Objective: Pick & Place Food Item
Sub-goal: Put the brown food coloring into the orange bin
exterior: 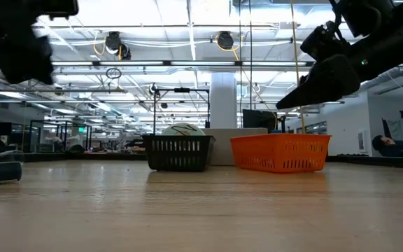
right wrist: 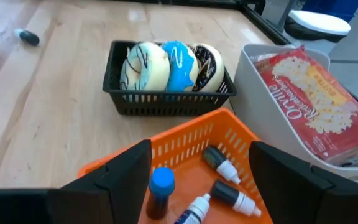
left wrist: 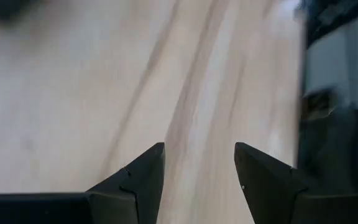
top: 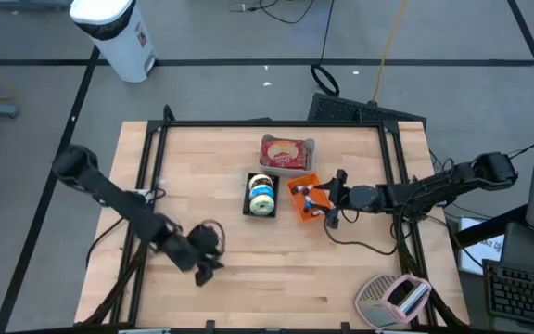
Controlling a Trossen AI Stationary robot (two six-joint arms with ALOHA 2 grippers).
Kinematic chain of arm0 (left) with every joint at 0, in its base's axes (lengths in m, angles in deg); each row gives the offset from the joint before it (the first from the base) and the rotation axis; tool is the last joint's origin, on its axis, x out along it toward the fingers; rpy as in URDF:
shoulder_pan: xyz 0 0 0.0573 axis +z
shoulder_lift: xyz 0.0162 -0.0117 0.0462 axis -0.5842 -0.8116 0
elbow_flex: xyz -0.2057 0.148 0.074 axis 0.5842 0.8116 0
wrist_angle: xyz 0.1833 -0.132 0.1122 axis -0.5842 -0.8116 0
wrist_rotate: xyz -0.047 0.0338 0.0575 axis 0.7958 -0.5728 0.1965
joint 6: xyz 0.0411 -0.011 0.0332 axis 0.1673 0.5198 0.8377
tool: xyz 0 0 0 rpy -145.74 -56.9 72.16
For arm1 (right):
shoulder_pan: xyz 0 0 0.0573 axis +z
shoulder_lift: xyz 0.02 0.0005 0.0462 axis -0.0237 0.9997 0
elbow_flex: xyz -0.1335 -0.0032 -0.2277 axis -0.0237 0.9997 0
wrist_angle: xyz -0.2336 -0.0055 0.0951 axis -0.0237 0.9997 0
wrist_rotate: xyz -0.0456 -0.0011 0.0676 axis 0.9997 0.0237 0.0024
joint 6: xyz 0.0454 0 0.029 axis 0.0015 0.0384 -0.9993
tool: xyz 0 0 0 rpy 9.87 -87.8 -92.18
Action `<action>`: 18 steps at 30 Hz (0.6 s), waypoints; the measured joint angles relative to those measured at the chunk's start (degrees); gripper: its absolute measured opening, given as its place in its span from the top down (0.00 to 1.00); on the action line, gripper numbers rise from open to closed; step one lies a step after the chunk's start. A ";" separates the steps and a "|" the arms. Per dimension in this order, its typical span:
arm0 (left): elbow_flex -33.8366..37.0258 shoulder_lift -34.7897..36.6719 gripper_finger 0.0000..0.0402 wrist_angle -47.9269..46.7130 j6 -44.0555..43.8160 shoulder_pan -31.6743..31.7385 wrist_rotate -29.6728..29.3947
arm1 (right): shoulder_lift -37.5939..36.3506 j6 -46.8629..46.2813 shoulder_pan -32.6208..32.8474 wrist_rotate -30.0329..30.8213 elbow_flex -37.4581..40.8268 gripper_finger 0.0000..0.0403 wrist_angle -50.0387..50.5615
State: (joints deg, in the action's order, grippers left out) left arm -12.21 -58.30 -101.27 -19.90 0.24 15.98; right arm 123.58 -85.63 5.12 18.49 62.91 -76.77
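Right wrist view: right gripper [right wrist: 197, 180] gapes open directly over 4 small bottles [right wrist: 224, 165] in the orange basket [right wrist: 185, 144].

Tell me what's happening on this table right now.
Two robot arms are working over a wooden table. The right claw hangs open over the orange basket, which holds small dropper bottles, one with a blue cap. It grips nothing. Beside it, a black basket holds three donuts, and a grey tray holds a popcorn bag. The left claw moves over bare wood near the front, open and empty.
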 joint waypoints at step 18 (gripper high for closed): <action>-12.63 -25.53 0.51 -24.87 -16.06 -1.79 6.18 | 0.02 0.09 0.27 -4.49 0.00 0.37 -3.16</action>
State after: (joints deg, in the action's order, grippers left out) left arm -24.83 -83.83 -126.14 -35.96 -1.55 22.17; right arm 123.60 -85.54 5.39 14.00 62.91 -79.94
